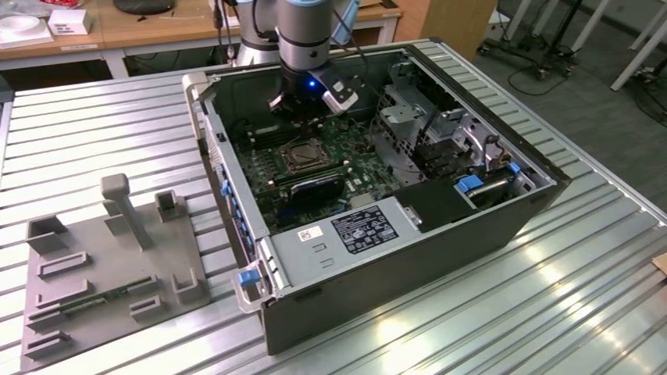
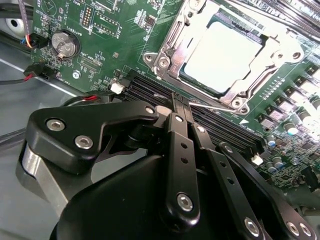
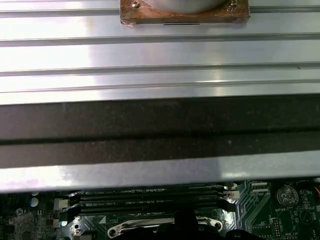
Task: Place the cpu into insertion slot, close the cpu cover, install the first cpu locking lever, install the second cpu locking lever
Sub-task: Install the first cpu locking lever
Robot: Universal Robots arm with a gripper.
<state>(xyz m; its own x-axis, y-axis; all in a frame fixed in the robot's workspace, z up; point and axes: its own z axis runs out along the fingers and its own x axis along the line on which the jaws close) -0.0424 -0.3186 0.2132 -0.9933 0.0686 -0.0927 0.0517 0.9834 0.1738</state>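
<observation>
cpu (image 2: 220,55) — in insertion slot (image 2: 192,82); cpu cover (image 2: 265,52) down; gripper (image 2: 181,102) — closed

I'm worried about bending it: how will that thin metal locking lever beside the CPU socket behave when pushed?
The locking lever looks like thin bare metal rod, so probably springy rather than rigid. Its smooth, narrow surface may let the gripper slip off sideways.

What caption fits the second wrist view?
Black hand near pale silver square cpu framed by silvery metal cpu cover.
</observation>
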